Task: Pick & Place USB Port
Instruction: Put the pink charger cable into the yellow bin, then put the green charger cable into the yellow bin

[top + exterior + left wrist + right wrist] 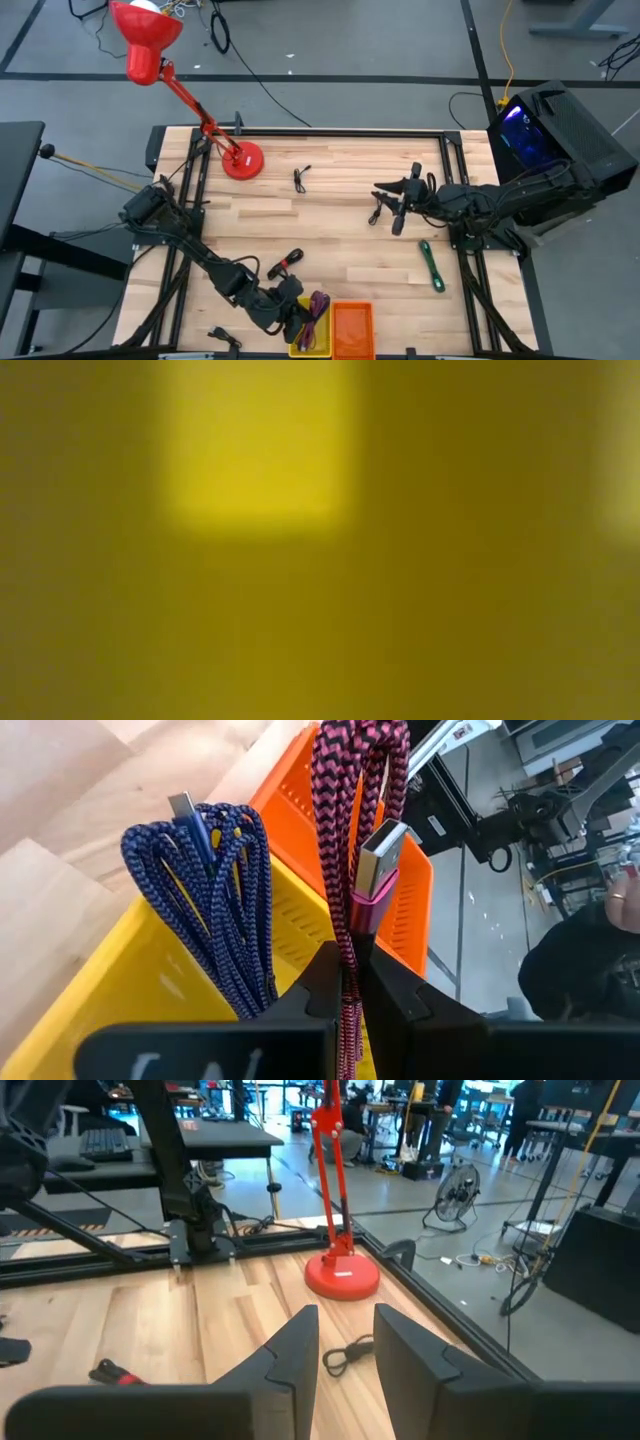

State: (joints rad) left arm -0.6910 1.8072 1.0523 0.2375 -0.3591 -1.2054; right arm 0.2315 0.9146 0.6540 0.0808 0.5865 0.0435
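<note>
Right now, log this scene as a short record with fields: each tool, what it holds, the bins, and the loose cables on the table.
left tool: shut on the pink braided USB cable, over the yellow bin
yellow bin contents: blue braided cable
orange bin: beside the yellow bin, at the table's front edge
right tool: open, holding nothing, over the table's right middle
loose cables: black cable near the red lamp; green cable; red-tipped cable
low view: blocked, shows nothing

A red desk lamp (175, 85) stands at the wooden worktop's (330, 230) far edge, well apart from both end effectors. A black computer case (560, 135) sits behind the right end effector.
</note>
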